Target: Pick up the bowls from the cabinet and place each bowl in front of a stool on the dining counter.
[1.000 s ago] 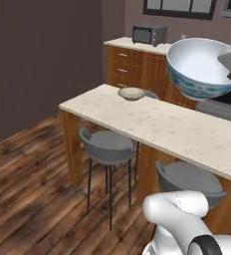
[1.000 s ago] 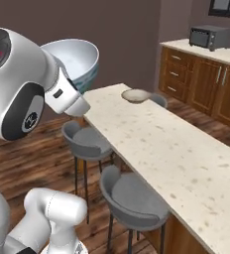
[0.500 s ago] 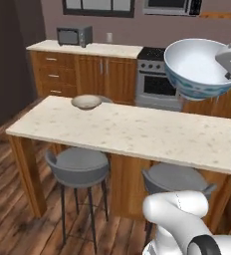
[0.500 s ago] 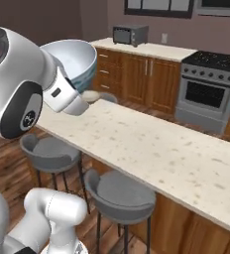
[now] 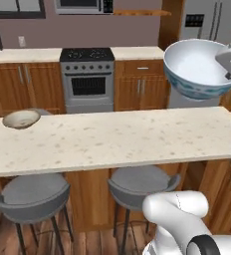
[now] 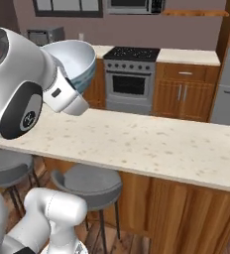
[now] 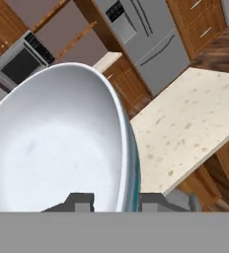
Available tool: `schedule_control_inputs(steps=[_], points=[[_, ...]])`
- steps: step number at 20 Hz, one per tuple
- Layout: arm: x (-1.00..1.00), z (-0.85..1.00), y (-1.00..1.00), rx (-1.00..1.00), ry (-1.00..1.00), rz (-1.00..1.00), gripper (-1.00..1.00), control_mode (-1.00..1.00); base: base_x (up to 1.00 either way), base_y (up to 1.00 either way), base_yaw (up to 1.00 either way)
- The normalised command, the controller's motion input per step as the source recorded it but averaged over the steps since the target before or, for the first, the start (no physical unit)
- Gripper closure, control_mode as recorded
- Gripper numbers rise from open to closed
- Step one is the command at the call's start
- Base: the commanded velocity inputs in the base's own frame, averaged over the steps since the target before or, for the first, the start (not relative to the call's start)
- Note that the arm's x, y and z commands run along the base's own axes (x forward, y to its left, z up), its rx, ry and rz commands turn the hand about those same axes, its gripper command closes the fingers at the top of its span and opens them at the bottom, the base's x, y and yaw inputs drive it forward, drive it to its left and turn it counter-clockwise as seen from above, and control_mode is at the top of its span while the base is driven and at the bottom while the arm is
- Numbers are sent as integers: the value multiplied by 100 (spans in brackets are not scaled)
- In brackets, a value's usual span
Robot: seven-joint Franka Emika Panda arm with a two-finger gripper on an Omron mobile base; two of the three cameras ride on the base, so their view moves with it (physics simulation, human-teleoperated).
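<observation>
The deep white bowl with blue-green painted pattern [image 5: 199, 67] hangs tilted in the air at two o'clock. The wide shallow cream bowl with tan rim [image 5: 21, 118] sits upright at nine o'clock on the long beige speckled stone dining counter [image 5: 117, 137]. Two round grey padded stools [image 5: 142, 183] stand at six o'clock under the counter's near edge.

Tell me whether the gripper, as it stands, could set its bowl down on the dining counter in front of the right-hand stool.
Probably yes. The gripper holds the white bowl above the dining counter, and that stretch of counter behind the stool looks bare; the cream bowl sits far left.
</observation>
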Motion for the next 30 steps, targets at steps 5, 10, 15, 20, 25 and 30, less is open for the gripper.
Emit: schedule_control_inputs(steps=[5, 10, 15, 20, 25, 30], points=[[0, 0, 0, 0, 0, 0, 100, 100, 29, 22, -47], [0, 0, 0, 0, 0, 0, 100, 100, 37, 17, -9], [0, 0, 0, 0, 0, 0, 100, 100, 25, 3, -1], [0, 0, 0, 0, 0, 0, 100, 100, 20, 6, 0], [29, -21, 13, 0, 5, 0, 100, -100, 5, 2, 0], [37, -44, 22, 0, 14, 0, 100, -100, 0, 0, 0]])
